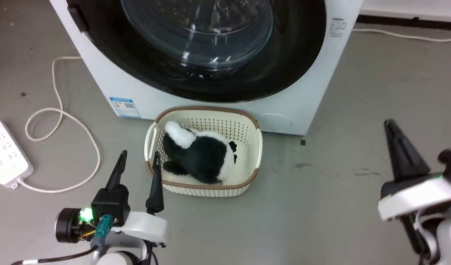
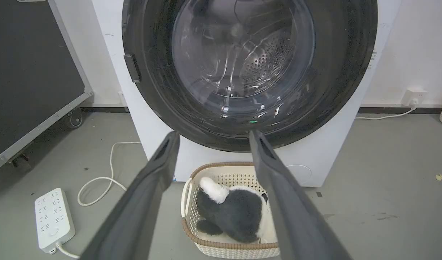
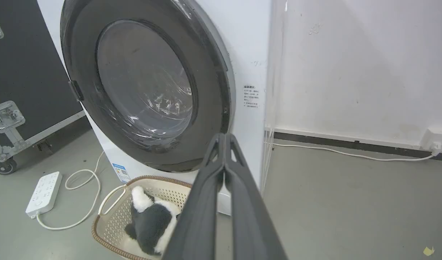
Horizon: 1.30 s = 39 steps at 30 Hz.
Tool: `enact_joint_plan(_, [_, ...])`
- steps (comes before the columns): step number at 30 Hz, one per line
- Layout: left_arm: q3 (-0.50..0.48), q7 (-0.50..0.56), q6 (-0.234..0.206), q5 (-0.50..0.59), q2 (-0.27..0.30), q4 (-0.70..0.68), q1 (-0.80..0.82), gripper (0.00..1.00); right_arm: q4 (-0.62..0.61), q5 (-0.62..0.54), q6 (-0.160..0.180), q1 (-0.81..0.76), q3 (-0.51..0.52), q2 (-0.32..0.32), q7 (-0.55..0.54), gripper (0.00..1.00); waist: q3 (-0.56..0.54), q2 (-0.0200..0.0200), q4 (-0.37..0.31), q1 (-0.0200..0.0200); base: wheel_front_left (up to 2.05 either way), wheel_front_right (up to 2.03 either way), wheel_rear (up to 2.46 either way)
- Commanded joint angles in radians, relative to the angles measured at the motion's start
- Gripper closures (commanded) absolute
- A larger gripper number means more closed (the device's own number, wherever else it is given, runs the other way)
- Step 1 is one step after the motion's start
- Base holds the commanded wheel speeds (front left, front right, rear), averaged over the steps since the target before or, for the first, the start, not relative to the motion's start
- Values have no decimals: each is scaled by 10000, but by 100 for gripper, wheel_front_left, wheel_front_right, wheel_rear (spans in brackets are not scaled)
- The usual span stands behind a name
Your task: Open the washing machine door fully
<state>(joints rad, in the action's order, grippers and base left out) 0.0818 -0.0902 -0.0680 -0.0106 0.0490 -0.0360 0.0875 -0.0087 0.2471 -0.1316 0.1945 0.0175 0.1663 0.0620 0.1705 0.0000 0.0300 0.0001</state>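
The washing machine door [image 2: 332, 90], a glossy black disc with a bulging clear glass bowl, lies against the smooth white front of the washing machine [image 2: 325, 159], perforated steel drum showing through. Just before it on the grey floor sits a cream perforated basket [image 1: 207, 109], brown-rimmed, holding a furry black-and-white plush toy [image 1: 203, 156]. The left gripper [image 1: 140, 156] hangs beside the basket, fingers spread wide and empty; the right gripper [image 3: 224, 139] has its fingers pressed together on nothing.

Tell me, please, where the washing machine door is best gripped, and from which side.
Grip the small dark tab on the left rim of the washing machine door; the rest is a smooth round disc lying flush, with nothing to pinch. Come from the robot's left, probably with the open left gripper, which is the nearer one.
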Motion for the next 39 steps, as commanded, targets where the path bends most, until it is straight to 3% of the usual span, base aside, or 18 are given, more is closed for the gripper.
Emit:
enact_joint_plan(1, [54, -113, -75, 53, 37, -72, 210, 0, 96, 401, 4, 437, 76, 158, -113, 100, 162, 0, 81, -1, 0, 0, 0])
enact_joint_plan(16, [450, -447, -395, -20, 29, -243, 665, 0, 1573, 3148, 5, 2988, 994, 104, -1773, 100, 1073, 0, 551, -1, 0, 0, 0])
enact_joint_plan(39, [1032, -970, -890, -53, 20, -680, 1343, 0, 6644, 5760, 7, 8588, 3464, 792, -5554, 100, 2380, 0, 1500, -1, 0, 0, 0])
